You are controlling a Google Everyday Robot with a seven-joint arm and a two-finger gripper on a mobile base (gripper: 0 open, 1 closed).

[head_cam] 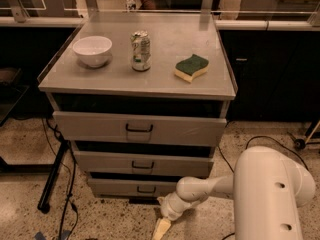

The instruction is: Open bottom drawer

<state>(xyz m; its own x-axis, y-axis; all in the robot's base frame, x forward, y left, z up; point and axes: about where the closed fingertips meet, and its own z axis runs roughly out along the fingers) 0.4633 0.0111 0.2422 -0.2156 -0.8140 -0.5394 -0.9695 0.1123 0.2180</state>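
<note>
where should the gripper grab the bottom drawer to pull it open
The small black pull handle centred on the front of the bottom drawer, approached head-on: it is the only protruding part. The gripper sits near the floor, right of it.

Cream claw (161, 228) low before grey bottom drawer (116, 187) — speckled floor (110, 221).
</note>
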